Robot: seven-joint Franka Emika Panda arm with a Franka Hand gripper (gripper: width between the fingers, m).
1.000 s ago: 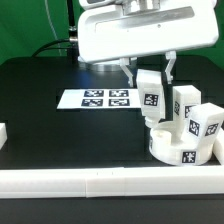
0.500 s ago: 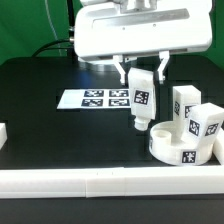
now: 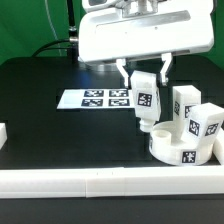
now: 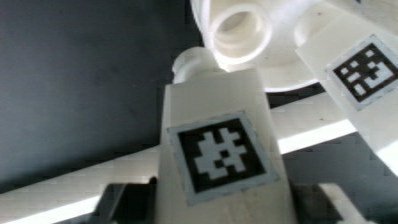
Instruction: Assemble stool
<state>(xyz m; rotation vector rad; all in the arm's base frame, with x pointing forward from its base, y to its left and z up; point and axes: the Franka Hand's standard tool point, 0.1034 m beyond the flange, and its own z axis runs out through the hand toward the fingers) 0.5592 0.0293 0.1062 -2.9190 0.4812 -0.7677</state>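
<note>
The round white seat (image 3: 182,148) lies on the black table at the exterior view's right, with two tagged white legs (image 3: 186,104) (image 3: 208,125) standing in it. My gripper (image 3: 145,74) is shut on a third tagged leg (image 3: 146,99) and holds it upright just off the seat's rim, on the side toward the exterior view's left, its lower end near the rim. In the wrist view the held leg (image 4: 217,140) fills the middle, its round peg end just beside the seat (image 4: 338,140), with another tagged leg (image 4: 365,65) beside it.
The marker board (image 3: 95,98) lies flat on the table to the exterior view's left of the held leg. A long white rail (image 3: 100,184) runs along the front edge. A small white block (image 3: 3,133) sits at the far left edge.
The held leg swung toward the exterior view's left, away from the seat, then came back right and now hangs closer to the seat's rim again.
</note>
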